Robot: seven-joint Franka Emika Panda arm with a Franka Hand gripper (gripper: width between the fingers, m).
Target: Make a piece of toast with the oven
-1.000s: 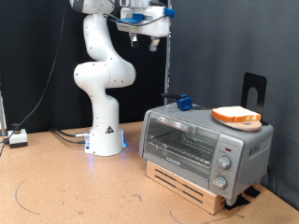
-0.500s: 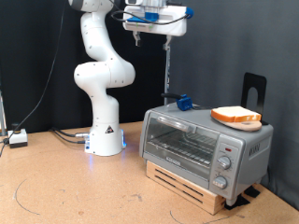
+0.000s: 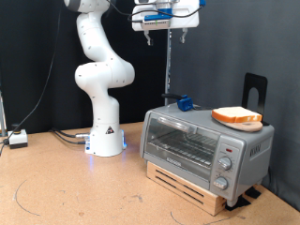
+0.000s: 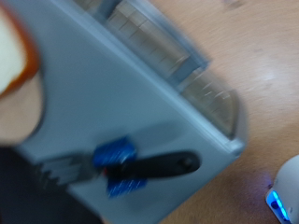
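The piece of toast [image 3: 236,116] lies on a round light wooden plate [image 3: 253,125] on top of the silver oven [image 3: 202,142], at the exterior view's right. The oven's glass door is shut, and its knobs [image 3: 225,166] are on the right panel. My gripper [image 3: 178,34] hangs high above the oven's left part, touching nothing and holding nothing. The blurred wrist view looks down on the oven's top [image 4: 112,103] with an edge of the toast [image 4: 14,56]; my fingers do not show there.
A black-handled utensil with a blue part [image 3: 185,102] lies on the oven's top at the back and shows in the wrist view [image 4: 121,168]. The oven stands on a wooden pallet [image 3: 192,190]. A black stand [image 3: 254,92] rises behind it. The robot base [image 3: 105,141] is at the left.
My gripper has moved up and towards the exterior view's right, from above the robot's side to over the oven. The toast and the oven have not moved.
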